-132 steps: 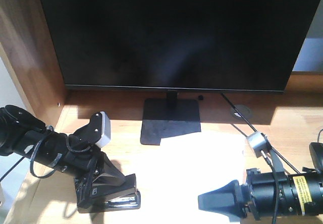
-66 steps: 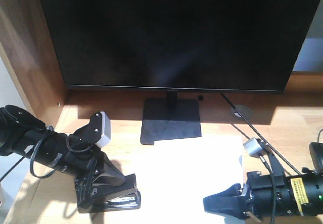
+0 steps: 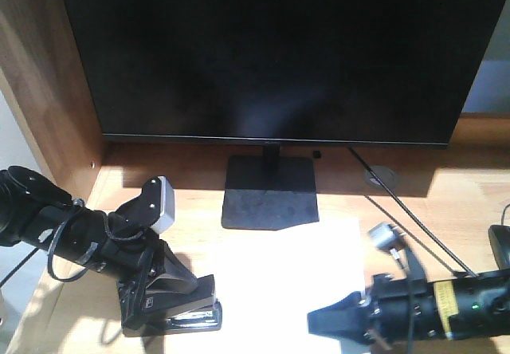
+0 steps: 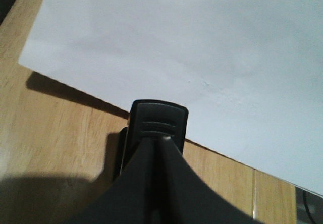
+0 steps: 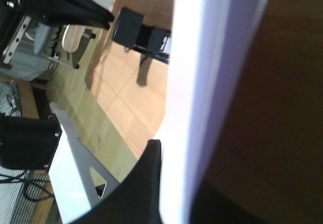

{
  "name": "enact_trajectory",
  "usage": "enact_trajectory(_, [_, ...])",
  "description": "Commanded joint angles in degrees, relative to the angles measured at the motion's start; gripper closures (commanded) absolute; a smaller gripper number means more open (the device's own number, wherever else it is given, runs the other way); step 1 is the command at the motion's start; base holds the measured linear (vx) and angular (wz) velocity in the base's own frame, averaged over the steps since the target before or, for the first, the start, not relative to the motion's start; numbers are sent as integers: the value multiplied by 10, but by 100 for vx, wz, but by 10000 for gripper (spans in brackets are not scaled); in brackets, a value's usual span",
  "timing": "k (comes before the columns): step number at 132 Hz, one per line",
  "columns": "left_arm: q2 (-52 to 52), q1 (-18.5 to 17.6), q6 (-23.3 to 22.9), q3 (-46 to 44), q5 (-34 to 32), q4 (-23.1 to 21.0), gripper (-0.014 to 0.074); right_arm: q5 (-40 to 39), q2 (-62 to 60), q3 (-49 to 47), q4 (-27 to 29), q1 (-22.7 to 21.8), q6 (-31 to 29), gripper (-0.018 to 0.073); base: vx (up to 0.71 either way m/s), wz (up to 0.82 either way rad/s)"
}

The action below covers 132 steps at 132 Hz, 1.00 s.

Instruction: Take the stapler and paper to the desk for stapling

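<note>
The black stapler point(image 3: 190, 316) rests on the light wood desk point(image 3: 454, 202) at the front left, and my left gripper point(image 3: 191, 294) is shut on it from above. In the left wrist view the stapler's ribbed end point(image 4: 159, 120) pokes out past the closed fingers, overlapping the paper's near edge point(image 4: 202, 57). The white paper point(image 3: 287, 262) lies in front of the monitor stand. My right gripper point(image 3: 319, 322) is shut on its front right part. The right wrist view shows the paper point(image 5: 186, 82) edge-on, pinched against a dark finger point(image 5: 149, 178).
A large black monitor point(image 3: 271, 51) on a flat stand point(image 3: 269, 198) fills the back. A dark wood side panel point(image 3: 44, 91) walls the left. A round grommet point(image 3: 378, 177) and a cable point(image 3: 402, 206) lie right of the stand. A dark object point(image 3: 500, 246) sits at the right edge.
My right gripper has dropped lower and shifted left, dragging the paper left, its far edge still over the monitor stand's corner. The left gripper and stapler have stayed put.
</note>
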Motion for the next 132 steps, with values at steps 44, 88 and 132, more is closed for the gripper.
enact_trajectory(44, [-22, -2, -3, -10, 24, -26, 603, -45, 8, -9, 87, 30, -43, 562, 0, 0])
enact_trajectory(88, [-22, -2, -3, -10, 24, -26, 603, -88, 8, -9, 125, 29, -66, 562, 0, 0])
enact_trajectory(132, [-22, -2, -3, -10, 24, -26, 603, -80, -44, -9, 148, 29, -87, 562, 0, 0])
